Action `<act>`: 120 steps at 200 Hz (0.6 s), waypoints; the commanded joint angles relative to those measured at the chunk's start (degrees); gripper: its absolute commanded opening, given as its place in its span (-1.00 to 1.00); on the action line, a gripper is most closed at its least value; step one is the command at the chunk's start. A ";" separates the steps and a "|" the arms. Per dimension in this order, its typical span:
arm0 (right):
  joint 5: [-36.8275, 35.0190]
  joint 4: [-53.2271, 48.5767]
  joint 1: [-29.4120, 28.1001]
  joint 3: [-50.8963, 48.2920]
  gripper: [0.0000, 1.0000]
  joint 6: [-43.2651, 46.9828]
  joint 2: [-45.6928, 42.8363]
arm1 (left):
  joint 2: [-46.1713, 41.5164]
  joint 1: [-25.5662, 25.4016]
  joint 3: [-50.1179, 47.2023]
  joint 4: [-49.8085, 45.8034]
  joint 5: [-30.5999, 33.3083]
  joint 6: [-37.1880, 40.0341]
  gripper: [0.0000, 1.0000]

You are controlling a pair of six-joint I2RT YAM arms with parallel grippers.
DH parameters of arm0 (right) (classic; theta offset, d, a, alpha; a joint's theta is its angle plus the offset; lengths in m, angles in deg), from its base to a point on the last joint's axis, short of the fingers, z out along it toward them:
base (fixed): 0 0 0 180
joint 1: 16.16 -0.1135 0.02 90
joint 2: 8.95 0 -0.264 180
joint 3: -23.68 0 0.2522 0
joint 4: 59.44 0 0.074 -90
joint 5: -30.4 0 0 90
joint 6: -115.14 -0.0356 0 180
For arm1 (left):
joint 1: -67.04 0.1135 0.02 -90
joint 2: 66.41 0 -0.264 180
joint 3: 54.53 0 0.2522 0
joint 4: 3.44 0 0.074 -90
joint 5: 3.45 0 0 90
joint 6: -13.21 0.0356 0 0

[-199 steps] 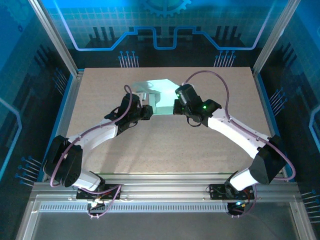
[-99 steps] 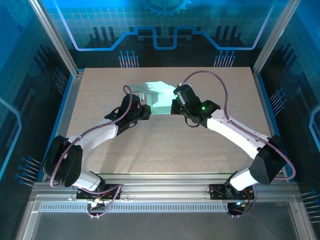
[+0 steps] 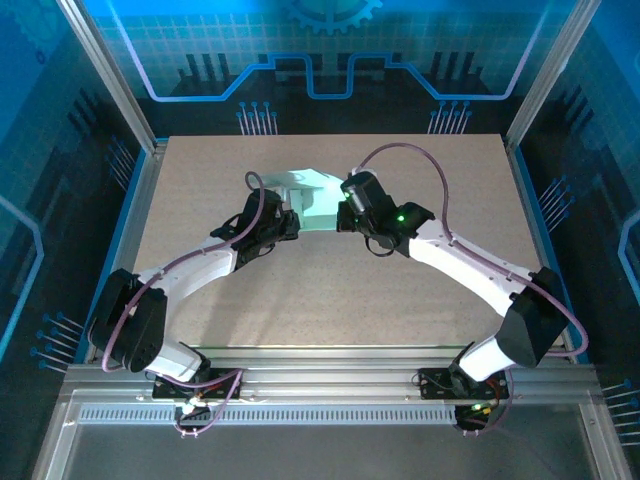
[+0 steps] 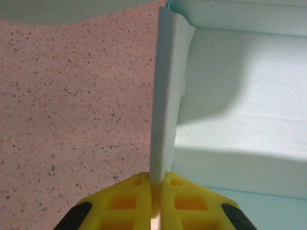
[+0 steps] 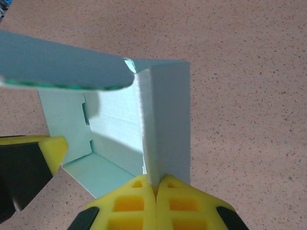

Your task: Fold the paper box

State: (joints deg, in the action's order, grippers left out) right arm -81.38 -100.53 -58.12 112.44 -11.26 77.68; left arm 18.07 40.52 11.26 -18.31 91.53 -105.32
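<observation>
My left gripper (image 4: 156,186) is pressed together on the left wall (image 4: 165,96) of the box (image 3: 318,200), pinching it upright. The box is held half-formed above the table (image 3: 420,290), a little beyond its middle, between my two grippers, with its floor flat and a flap (image 5: 62,67) raised on the far side. My right gripper (image 5: 154,184) pinches the right wall (image 5: 168,120), also upright.

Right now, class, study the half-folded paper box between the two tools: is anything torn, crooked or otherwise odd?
Nothing stands out. The paper box is held partly folded above the table; the left tool and the right tool each pinch one upright wall. No tears show.
</observation>
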 commanded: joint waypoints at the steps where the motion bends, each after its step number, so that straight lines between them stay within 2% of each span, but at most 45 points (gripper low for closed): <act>1: 2.85 4.03 -1.18 1.33 -1.00 -0.07 -0.91 | 1.17 -0.43 1.36 -0.29 1.48 -0.27 -0.88; 26: 1.88 4.31 -1.70 1.52 -1.00 -0.24 -0.42 | 1.67 -0.46 2.26 -3.01 5.29 -0.92 -1.00; 54: -4.10 2.06 -4.22 3.92 -1.00 -0.13 2.56 | 3.03 -0.42 3.76 -6.46 9.34 -2.35 -1.00; 86: -9.08 0.33 -3.99 3.23 -1.00 -3.04 2.33 | 4.26 0.80 4.22 -8.83 9.97 -3.64 -1.00; 120: -3.16 -1.88 -1.51 3.94 -1.00 -6.31 5.32 | 5.94 1.10 5.99 -11.11 8.97 -2.79 -1.00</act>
State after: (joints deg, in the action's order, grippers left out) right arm -87.00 -100.57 -61.09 114.32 -13.16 80.87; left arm 21.77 40.36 15.37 -24.30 97.69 -107.07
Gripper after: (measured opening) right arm 0.053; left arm 0.053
